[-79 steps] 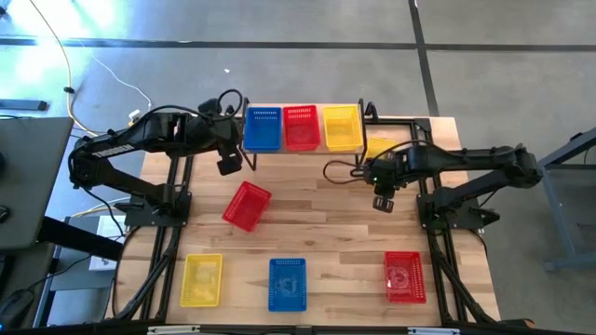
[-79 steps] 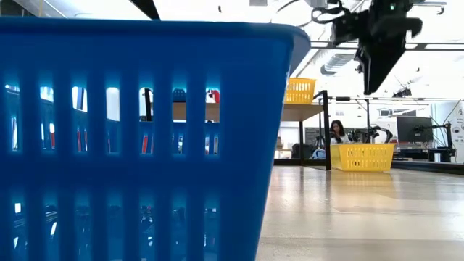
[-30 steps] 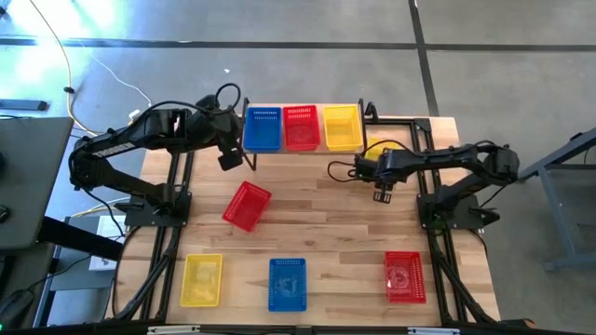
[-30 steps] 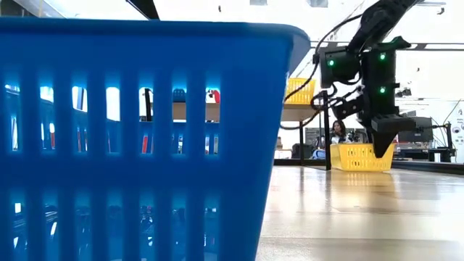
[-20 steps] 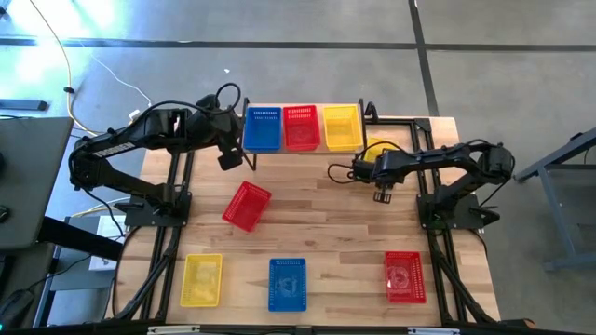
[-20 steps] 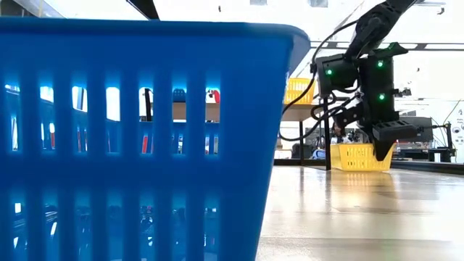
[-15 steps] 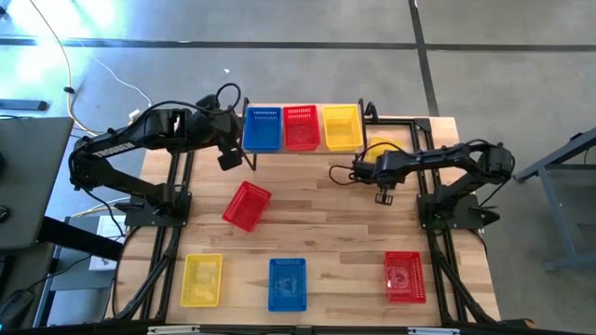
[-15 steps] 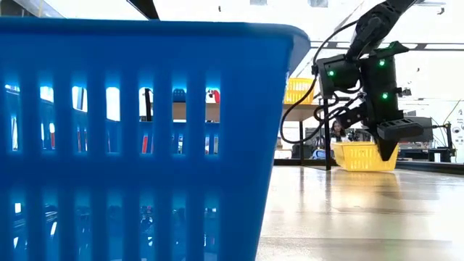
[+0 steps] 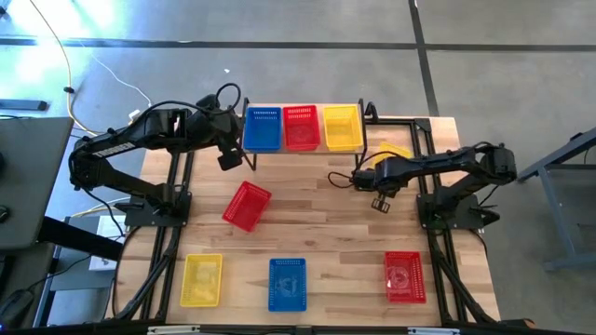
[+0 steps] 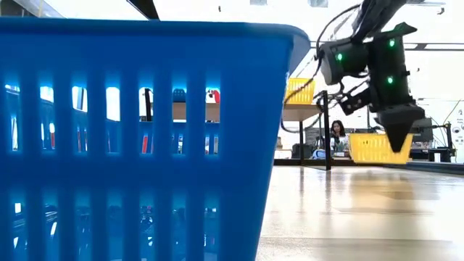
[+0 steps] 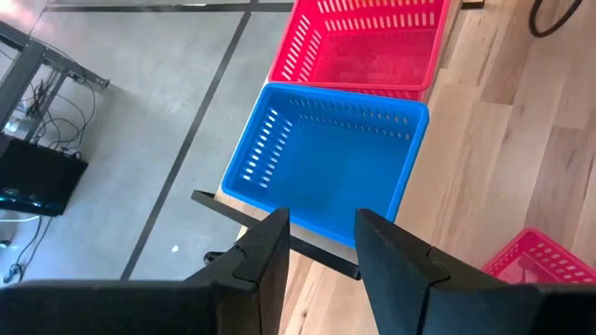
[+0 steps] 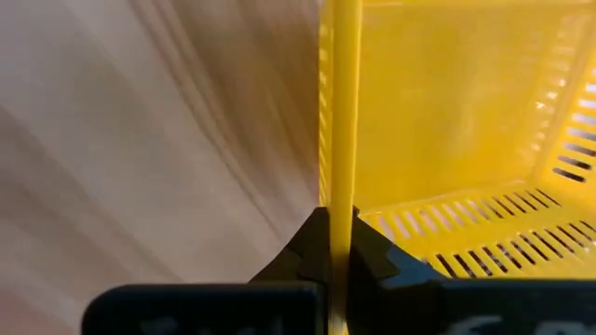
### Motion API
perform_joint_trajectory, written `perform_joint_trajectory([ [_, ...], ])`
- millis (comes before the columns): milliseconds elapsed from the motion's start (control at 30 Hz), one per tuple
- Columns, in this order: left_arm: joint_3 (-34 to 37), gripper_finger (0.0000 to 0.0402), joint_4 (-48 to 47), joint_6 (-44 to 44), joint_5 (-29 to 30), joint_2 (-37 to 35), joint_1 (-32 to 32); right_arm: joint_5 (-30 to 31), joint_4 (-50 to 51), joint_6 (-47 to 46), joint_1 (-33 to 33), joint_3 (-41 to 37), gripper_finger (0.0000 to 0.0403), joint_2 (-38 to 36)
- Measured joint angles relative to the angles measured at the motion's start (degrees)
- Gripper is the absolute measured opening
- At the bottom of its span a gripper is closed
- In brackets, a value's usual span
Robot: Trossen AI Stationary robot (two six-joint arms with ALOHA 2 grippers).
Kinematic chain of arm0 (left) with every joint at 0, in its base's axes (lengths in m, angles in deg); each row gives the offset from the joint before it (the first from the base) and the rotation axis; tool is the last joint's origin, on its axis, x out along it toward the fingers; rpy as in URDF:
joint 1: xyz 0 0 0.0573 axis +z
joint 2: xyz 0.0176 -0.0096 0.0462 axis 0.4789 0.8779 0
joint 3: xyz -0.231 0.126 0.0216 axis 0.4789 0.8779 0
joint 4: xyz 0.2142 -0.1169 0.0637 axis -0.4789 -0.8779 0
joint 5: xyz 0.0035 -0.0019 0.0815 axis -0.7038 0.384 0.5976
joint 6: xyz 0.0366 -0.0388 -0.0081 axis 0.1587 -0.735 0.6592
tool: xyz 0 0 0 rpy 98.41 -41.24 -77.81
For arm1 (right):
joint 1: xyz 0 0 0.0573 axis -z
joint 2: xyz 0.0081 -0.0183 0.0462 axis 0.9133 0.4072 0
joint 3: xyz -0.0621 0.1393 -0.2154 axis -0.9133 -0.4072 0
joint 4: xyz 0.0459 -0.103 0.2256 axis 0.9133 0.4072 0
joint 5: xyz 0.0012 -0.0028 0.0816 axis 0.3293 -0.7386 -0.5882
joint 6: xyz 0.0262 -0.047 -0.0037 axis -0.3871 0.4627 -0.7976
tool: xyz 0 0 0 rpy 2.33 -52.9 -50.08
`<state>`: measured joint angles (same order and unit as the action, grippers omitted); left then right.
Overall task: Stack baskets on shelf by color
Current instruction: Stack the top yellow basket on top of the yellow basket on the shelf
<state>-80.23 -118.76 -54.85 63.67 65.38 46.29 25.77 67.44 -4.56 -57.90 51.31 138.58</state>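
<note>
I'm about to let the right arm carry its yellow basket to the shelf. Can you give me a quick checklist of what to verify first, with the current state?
1. Right pincer shut on the yellow basket's rim: ok, the fingers pinch the wall in the right wrist view.
2. Basket off the table: cannot tell; the low view shows it low, near the tabletop.
3. Yellow basket on the shelf is ready to receive it: ok, it sits at the shelf's right end, open side up.
4. Left pincer out of the way: ok, it hangs open by the blue basket at the shelf's left end.
5. Path to the shelf: cannot tell; the shelf's black frame and the arm's cable show between them.
</note>
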Motion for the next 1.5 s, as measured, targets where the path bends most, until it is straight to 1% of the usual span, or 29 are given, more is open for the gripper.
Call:
perform_joint_trajectory([
  [200,0.0,0.0113,0.0,0.0,0.0,0.0,0.0,-0.5,4.0,-11.9,-2.4,2.1,0.0,-3.4],
  [433,0.0,0.0113,0.0,-0.2,0.0,0.0,0.0,-0.3,13.0,-23.1,-5.8,7.0,0.0,-6.3],
  [600,0.0,0.0113,0.0,-0.2,0.0,0.0,0.0,0.7,19.1,-26.8,-5.9,11.6,0.0,-6.8],
  [833,0.0,0.0113,0.0,-0.2,0.0,0.0,0.0,7.2,24.8,-26.4,-5.8,21.0,0.0,-6.8],
  [967,0.0,0.0113,0.0,-1.2,0.0,0.0,0.0,11.9,26.5,-21.8,-5.4,27.4,0.0,-6.8],
  [1200,0.0,0.0113,0.0,-1.6,0.0,0.0,0.0,18.3,25.7,-6.4,-0.5,39.0,0.0,-6.8],
  [1300,0.0,0.0113,0.0,-2.4,0.0,0.0,0.0,19.3,23.2,3.2,2.3,43.5,0.0,-6.8],
  [1400,0.0,0.0113,0.0,-3.0,0.0,0.0,0.0,19.1,18.3,14.4,4.9,47.1,0.0,-6.8],
  [1500,0.0,0.0113,0.0,-3.4,0.0,0.0,0.0,16.5,12.8,24.9,7.2,49.6,0.0,-6.6],
])
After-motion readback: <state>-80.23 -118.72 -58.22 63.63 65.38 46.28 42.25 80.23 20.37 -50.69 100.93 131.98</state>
